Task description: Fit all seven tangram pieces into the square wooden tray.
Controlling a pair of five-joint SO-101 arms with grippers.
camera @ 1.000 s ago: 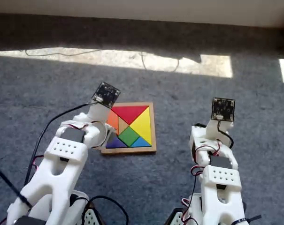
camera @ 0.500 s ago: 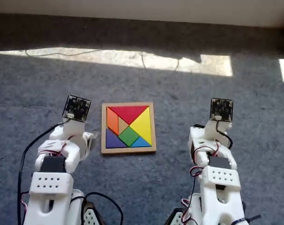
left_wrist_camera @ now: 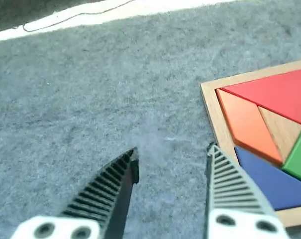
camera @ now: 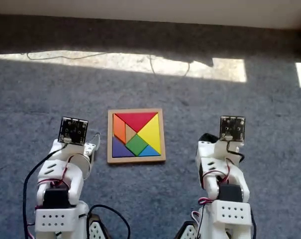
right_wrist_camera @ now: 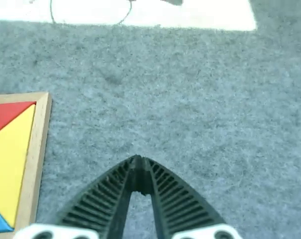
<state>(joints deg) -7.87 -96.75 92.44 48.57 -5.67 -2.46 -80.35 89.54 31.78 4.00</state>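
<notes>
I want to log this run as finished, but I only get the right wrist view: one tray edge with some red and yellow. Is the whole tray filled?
Observer: Yes. In the high view the tray holds all seven tangram pieces, packed into a full square with no gap.
Operator: Good. Is the left arm clear of it, or is it holding something?
Observer: The left end effector is open and holds nothing. It is over the carpet, just off the tray's side where the orange piece lies.
</notes>
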